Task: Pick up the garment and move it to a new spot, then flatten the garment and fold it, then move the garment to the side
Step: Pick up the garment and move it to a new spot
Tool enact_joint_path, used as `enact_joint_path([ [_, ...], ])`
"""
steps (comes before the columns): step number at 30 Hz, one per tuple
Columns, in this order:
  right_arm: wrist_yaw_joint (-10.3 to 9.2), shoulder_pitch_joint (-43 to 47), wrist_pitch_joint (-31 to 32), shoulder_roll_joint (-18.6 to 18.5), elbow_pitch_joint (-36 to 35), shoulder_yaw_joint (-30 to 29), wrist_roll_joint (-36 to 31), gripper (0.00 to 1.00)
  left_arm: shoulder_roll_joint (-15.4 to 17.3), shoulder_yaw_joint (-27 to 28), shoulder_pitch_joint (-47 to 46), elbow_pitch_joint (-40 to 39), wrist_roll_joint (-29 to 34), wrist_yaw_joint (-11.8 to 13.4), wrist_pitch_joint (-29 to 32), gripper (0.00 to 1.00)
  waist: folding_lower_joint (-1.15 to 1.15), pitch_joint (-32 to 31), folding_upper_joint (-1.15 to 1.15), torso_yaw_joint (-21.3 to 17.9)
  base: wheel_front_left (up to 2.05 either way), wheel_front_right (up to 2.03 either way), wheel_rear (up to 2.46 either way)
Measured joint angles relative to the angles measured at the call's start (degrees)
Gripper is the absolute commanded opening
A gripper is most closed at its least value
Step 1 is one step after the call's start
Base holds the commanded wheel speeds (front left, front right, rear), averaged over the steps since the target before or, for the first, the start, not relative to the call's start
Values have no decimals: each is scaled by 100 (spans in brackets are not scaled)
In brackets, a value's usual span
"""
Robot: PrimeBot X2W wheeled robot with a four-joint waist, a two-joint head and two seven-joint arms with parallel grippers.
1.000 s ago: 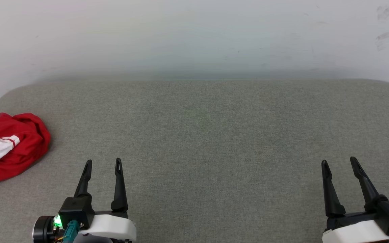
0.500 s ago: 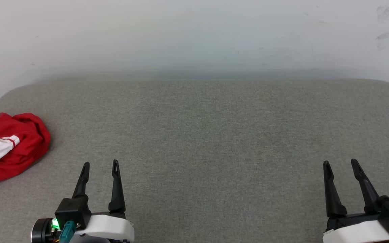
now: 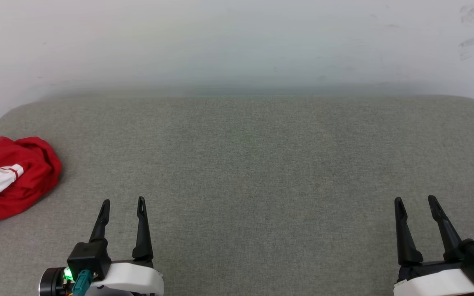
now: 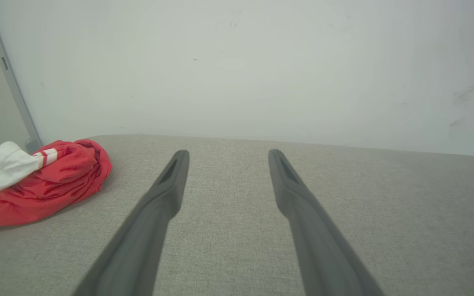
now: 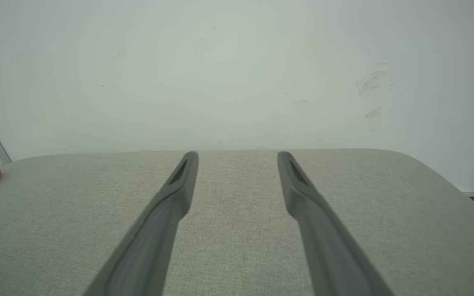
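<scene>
Well, I begin with the jaws: both pairs stand wide apart and hold nothing. The left gripper (image 3: 123, 200) has its two dark fingers spread, with just grey cloth showing between them, and the right gripper (image 3: 414, 198) stands in the same way. Both hang well above the near side of the grey padded table (image 3: 245, 156), with the fingers pointing toward the wall (image 3: 237, 41). I judge this to be a ready pose, with the jaws wide so that either one can go down on fabric at once.

The shirt (image 3: 27, 176) lies in a crumpled heap at the far left edge of the table. It is well apart from the left gripper and much further from the right one. It is red, and a white sleeve with red striped trim lies on top, toward the edge. Nothing of the task seems done yet. The left arm is the nearer one, so I would send it first, and I would spread the shirt in the broad middle of the table.

As for writing, I can read none. Any print on the shirt is hidden inside the folds. The wall carries a few dark scuff marks, and a small green lamp (image 3: 69, 274) glows at the left wrist.
</scene>
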Motion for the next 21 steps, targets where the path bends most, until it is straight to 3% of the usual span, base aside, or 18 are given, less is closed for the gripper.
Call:
enact_joint_path([
  [9,0,0,-1,0,-2,1,-9,100,0,-3,-39,19,9,-3,0,100,0,27,0,142,0,0,0],
  [21,0,-27,-1,0,-7,59,-73,100,1,64,-157,63,3,-32,-8,100,0,146,0,788,0,0,0],
])
